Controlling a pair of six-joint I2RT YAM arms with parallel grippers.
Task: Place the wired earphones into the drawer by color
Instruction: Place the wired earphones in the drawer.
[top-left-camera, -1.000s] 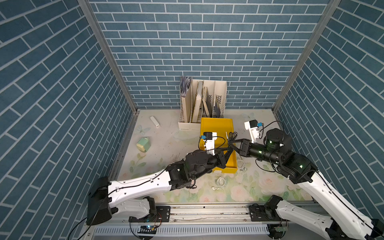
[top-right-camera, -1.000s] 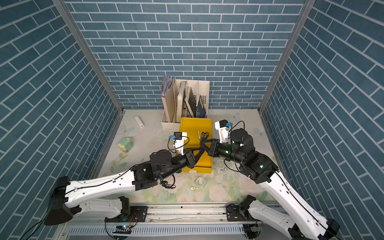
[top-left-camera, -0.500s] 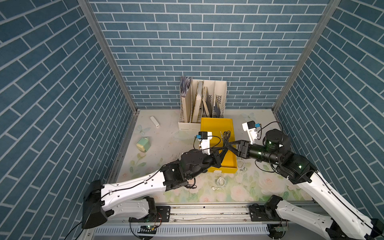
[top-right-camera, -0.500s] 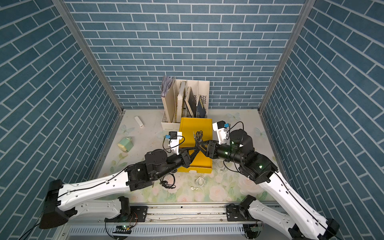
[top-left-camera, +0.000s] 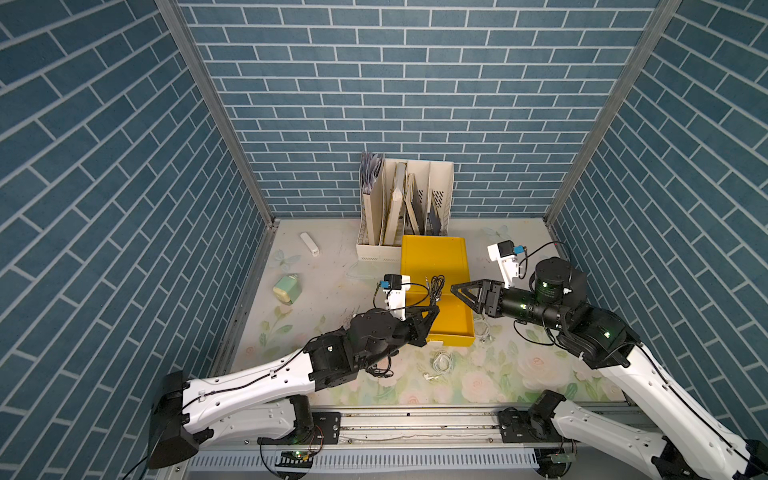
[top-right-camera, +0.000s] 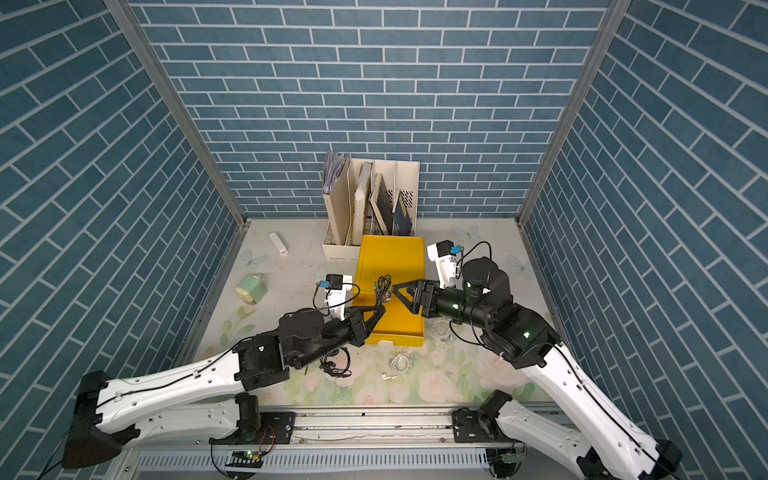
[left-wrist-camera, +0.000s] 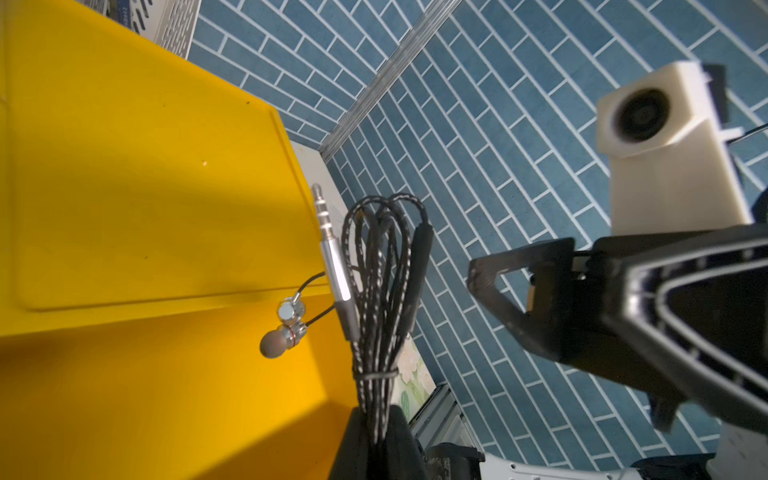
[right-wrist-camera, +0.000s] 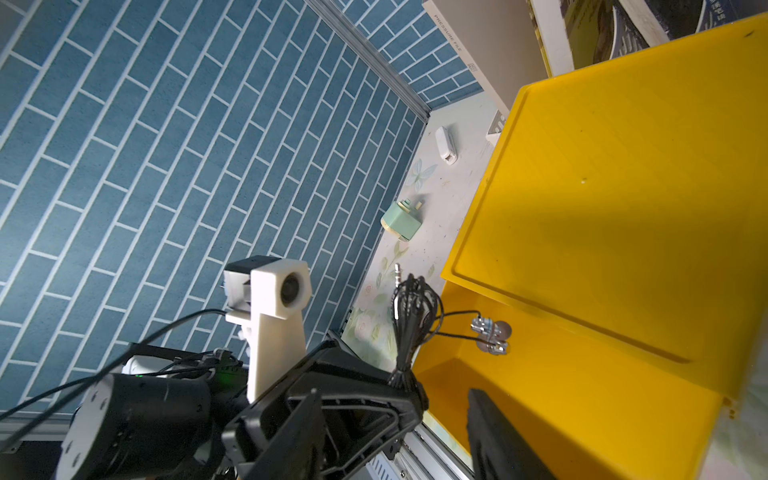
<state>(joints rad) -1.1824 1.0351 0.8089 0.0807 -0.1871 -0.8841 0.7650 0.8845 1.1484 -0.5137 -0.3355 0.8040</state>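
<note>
A bundle of black braided wired earphones (top-left-camera: 436, 286) (left-wrist-camera: 382, 291) stands up from my left gripper (top-left-camera: 435, 309) (left-wrist-camera: 376, 419), which is shut on its lower end. The plug and two silver earbuds (right-wrist-camera: 490, 332) stick out over the open yellow drawer (top-left-camera: 457, 322) (top-right-camera: 399, 328). My right gripper (top-left-camera: 454, 289) (top-right-camera: 395, 289) is open just right of the bundle and touches nothing. On the table in front lie white earphones (top-left-camera: 442, 359), black earphones (top-right-camera: 334, 365) near my left wrist, and a pale coil (top-left-camera: 482, 328) right of the drawer.
Behind the drawer unit, a cream file rack (top-left-camera: 405, 208) with folders stands against the back wall. A green charger (top-left-camera: 286, 289) and a small white stick (top-left-camera: 309, 243) lie at the left of the table. Brick walls close three sides.
My right gripper has opened and let go of the black earphones. The left gripper keeps the bundle and has shifted slightly left.
</note>
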